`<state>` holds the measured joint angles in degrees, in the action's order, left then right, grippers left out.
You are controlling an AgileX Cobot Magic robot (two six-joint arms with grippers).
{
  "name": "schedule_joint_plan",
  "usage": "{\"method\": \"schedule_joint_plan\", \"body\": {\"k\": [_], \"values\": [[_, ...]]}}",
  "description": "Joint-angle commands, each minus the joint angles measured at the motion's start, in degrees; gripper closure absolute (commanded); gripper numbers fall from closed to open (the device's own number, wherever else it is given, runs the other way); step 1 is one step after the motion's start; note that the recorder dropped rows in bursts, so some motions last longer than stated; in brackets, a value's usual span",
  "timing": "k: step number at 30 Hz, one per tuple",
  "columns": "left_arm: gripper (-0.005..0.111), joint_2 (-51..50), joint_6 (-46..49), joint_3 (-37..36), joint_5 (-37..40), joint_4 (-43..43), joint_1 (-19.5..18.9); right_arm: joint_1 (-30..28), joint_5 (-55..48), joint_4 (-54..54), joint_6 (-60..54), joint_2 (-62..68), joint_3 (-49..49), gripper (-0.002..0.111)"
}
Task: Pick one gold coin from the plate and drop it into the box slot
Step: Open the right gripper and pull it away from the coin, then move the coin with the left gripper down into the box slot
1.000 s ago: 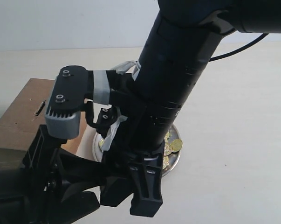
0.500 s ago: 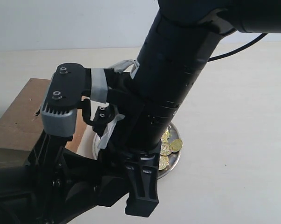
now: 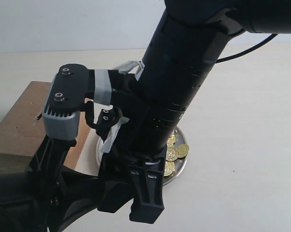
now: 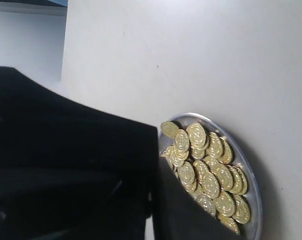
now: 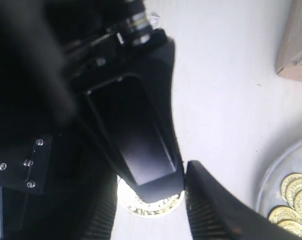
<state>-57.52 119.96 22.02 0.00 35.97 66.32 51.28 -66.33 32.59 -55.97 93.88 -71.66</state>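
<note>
Three cameras, one plate [image 3: 182, 167] shared between them.
My exterior view looks steeply down from the desk's [image 3: 242, 121] near side toward its far edge and the wall [image 3: 63, 24], so close behind the black arm [image 3: 184, 72] that it fills the middle. Both wrist views sit low and tight, half blocked by dark housing. All three catch the plate's coins [image 4: 206, 170]. Exterior and right wrist views also share the box [image 5: 297, 45].

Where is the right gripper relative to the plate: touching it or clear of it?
Apart. The right wrist view shows a strip of bare table between the right gripper and the rim of the plate.
</note>
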Motion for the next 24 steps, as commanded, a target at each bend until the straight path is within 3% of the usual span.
{"method": "schedule_joint_plan", "body": {"k": [1, 6, 8, 11, 15, 18, 21, 24], "values": [[0.107, 0.1, -0.2, 0.1, -1.7, 0.2, 0.4, 0.0, 0.7, 1.5, -0.4, -0.5, -0.1, 0.069], [0.107, 0.1, -0.5, 0.1, -1.4, 2.4, 0.4, 0.0, 1.6, 0.5, 0.8, -1.2, -2.2, 0.046], [0.107, 0.1, -0.5, 0.1, -1.4, 5.6, 0.4, 0.0, 2.1, -5.5, 4.3, -3.1, -4.2, 0.047], [0.107, 0.1, -0.5, 0.1, -3.7, 14.4, -2.0, -0.1, 4.7, -24.3, 17.1, -10.4, -5.7, 0.061], [0.107, 0.1, -0.3, 0.1, -16.6, 29.6, -7.9, -0.1, 6.9, -45.8, 37.9, -20.4, -5.8, 0.090], [0.107, 0.1, 0.1, 1.1, -21.9, 38.9, -12.1, -0.1, 6.9, -53.6, 51.2, -27.0, -5.8, 0.108], [0.107, 0.1, 0.1, 5.0, -21.4, 54.0, -19.3, -0.1, 5.9, -55.3, 62.5, -33.0, -5.1, 0.108], [0.107, 0.1, 0.1, 7.2, -21.4, 64.0, -25.4, -0.1, 5.2, -55.4, 67.0, -36.9, -2.4, 0.108]]}}
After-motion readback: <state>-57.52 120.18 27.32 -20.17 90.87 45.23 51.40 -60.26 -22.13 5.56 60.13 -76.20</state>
